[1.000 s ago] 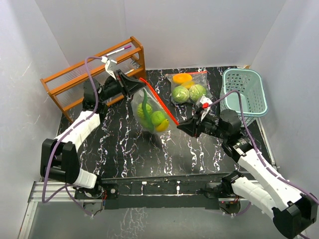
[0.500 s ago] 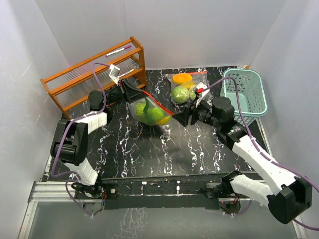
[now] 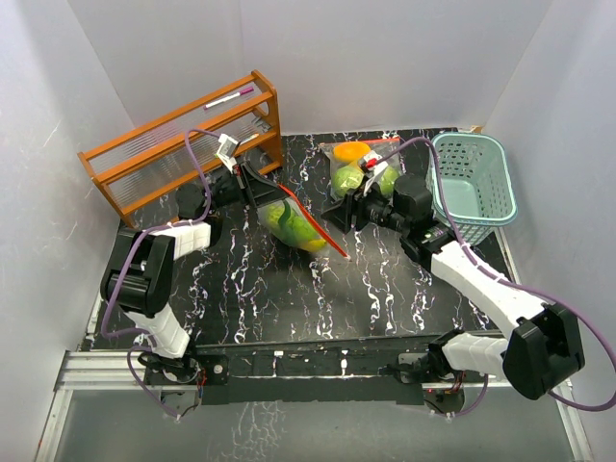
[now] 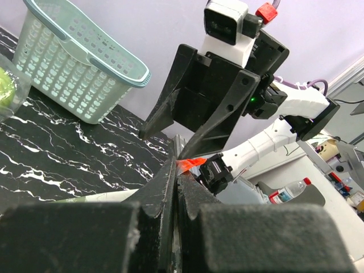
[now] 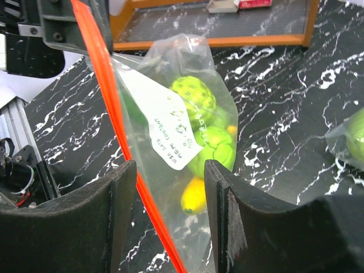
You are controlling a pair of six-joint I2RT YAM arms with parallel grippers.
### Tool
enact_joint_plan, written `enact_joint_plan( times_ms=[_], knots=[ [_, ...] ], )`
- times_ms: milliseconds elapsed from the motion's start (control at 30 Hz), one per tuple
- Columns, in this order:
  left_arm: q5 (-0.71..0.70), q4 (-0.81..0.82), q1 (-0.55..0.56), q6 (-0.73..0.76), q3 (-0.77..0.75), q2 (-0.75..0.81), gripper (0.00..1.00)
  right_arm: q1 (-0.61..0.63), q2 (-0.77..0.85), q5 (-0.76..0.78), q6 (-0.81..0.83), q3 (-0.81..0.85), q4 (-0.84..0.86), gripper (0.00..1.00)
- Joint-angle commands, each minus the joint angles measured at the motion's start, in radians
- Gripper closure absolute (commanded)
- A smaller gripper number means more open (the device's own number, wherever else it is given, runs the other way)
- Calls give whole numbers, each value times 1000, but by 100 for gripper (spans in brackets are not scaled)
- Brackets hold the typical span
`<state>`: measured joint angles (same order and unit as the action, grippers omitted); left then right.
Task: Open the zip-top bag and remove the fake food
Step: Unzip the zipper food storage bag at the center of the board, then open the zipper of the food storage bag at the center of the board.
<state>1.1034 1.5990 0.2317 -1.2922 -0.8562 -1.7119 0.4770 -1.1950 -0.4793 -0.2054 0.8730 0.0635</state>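
Top external view, from the left: a wooden rack [image 3: 144, 154] stands at the far left corner of the black marbled counter [image 3: 289, 289]. Just to its right my left end effector [image 3: 258, 183] is closed tight on the top edge of the zip-top bag [image 3: 294, 223]. The left wrist view shows that end effector [image 4: 177, 165] with its jaws pressed together and a scrap of the red zip strip [image 4: 190, 164] caught at their tips. The bag hangs from that grip near the middle of the counter, and its zip strip [image 3: 322, 226] slants down to the right.

The fake food [image 3: 289, 219] sits inside the bag: round green pieces [image 5: 196, 102] and a yellow piece [image 5: 193, 196] below them, behind a white label [image 5: 170, 133].

My right end effector [image 3: 339, 210] faces the bag from the right. In the right wrist view its jaws [image 5: 170, 170] stand apart with the zip strip [image 5: 108, 96] and the bag's plastic [image 5: 187, 57] in the gap between them; they grip nothing.

Behind my right arm a second bag [image 3: 364, 171] lies on the counter with green balls and an orange piece in it. At the far right stands a pale-teal basket [image 3: 472, 140].
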Motion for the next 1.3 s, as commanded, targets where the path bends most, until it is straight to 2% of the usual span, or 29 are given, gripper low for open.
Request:
enact_joint_plan(
  times_ms=[0,400,767,1033,1267],
  knots=[
    [2,169,0,26,0,-9,100,13,29,-50,-29,-8,122,43],
    [-3,186,1,12,-12,-22,100,50,32,-31,-58,-112,162,41],
    [2,188,1,12,-9,-6,100,50,46,98,-42,-144,143,41],
    [1,190,1,11,-7,-7,100,51,78,90,-35,-93,116,41],
    [-1,189,0,13,-6,-4,100,51,39,69,-43,-125,134,41]
  ],
)
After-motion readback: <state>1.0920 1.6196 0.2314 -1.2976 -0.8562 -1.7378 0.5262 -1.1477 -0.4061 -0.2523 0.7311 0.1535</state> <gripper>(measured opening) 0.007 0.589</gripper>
